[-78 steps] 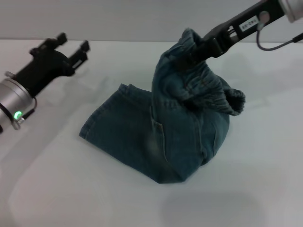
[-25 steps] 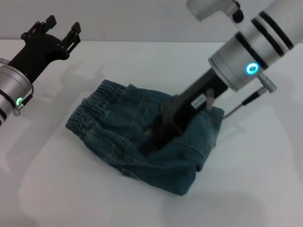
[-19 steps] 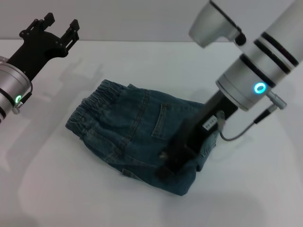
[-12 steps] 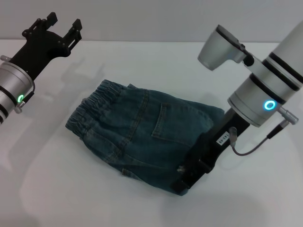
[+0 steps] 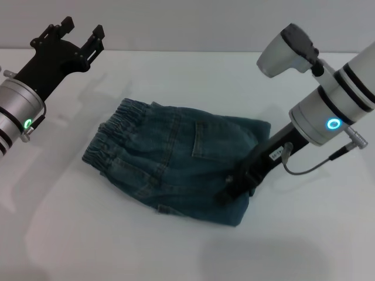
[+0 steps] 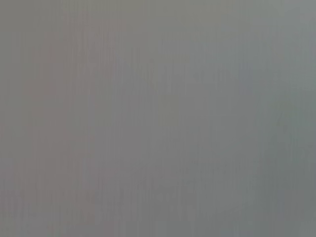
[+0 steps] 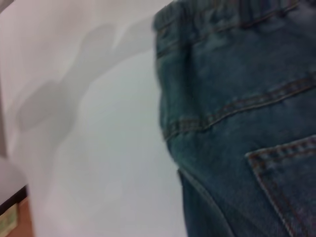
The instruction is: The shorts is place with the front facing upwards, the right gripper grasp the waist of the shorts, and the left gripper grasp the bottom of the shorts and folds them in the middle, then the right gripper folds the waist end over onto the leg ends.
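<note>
Blue-green denim shorts (image 5: 176,161) with tan stitching on a white table (image 5: 176,252); both claws black

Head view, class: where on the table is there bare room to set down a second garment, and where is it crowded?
Bare table lies along the near edge in front of the shorts, and at the far side behind them. It is crowded at the shorts' right edge, where the right gripper is moving; the left gripper hovers over the far left corner.

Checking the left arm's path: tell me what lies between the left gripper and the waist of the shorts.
Nothing but bare white table, in the head view. The left gripper is raised off to the side, open; the waist lies folded on the shorts.
</note>
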You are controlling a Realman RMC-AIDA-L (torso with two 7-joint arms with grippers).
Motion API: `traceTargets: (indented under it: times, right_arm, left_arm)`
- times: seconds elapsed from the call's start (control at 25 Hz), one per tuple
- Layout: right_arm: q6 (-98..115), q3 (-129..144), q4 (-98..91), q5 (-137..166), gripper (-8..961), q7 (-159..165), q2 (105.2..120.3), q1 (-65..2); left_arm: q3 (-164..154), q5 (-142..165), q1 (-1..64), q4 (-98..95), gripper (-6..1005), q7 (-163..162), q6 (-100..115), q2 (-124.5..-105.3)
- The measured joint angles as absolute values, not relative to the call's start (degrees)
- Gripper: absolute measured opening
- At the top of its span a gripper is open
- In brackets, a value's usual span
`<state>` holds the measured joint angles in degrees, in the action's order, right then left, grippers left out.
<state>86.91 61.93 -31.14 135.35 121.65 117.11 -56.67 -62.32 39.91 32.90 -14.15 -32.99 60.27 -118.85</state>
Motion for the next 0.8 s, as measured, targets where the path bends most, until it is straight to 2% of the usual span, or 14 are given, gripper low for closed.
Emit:
traceTargets:
  times: [0.12, 0.4, 0.68, 0.8]
  right_arm:
    - [84.43, 61.17, -31.42, 135.35, 651, 121.65, 116.80, -56.46]
    - [81.13, 57.92, -32.68, 135.41, 650, 121.65, 114.95, -56.04]
    - [89.57, 50.79, -43.45, 134.23, 650, 121.97, 114.70, -51.99]
    - [95.46, 48.27, -48.46, 133.76, 650, 124.38, 113.35, -50.62]
  left_arm:
    - [-62.32, 39.90, 32.84, -14.15, 679, -33.01, 60.35, -118.92]
    - [-62.20, 39.29, 33.13, -13.36, 679, -33.13, 60.75, -118.99]
    - [-61.99, 39.12, 33.14, -13.35, 679, -35.02, 61.15, -118.75]
    - [-61.90, 39.10, 33.14, -13.55, 679, -35.58, 61.17, -118.68]
